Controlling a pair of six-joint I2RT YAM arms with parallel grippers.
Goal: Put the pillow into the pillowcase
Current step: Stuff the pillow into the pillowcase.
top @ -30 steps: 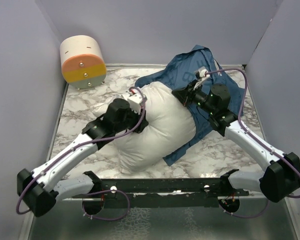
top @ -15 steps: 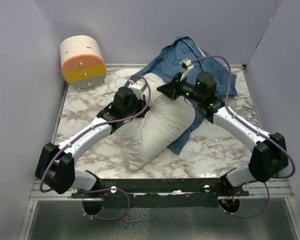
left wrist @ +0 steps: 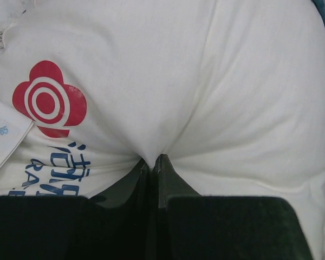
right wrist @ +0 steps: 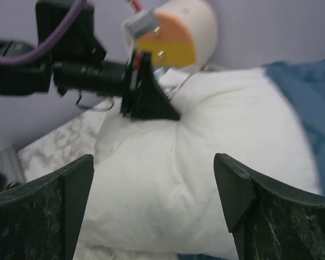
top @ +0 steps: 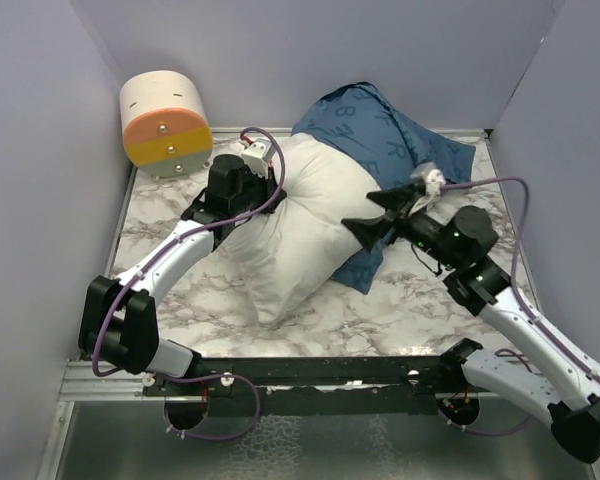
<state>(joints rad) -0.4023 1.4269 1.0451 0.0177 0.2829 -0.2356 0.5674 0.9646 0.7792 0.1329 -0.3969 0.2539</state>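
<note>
- The pillow (top: pixel 300 235) lies across the middle of the marbled worktop (top: pixel 160 225). One end points to the near edge and the other reaches toward the back edge.
- The pillowcase (top: pixel 380 125) is bunched at the back right corner, heaped up against the back wall. It meets the pillow's far end, and a strip of it shows from under the pillow's right side.
- I cannot tell whether the pillow's far end sits inside the pillowcase opening.
- The left fingers (left wrist: pixel 170 181) are pressed together on a pinched fold of the pillow's white cloth, on its left side toward the back. Creases fan out from the pinch.
- Beside that pinch a printed label (left wrist: pixel 49 105) shows a red flower mark with blue lettering under it.
- The right fingers (right wrist: pixel 43 208) stand wide apart with nothing between them, at the pillow's right side, pointing across it toward the left arm. Whether they touch the cloth cannot be told.
- A cream drum (top: pixel 165 125) with an orange and yellow face sits at the back left corner, apart from the pillow.
</note>
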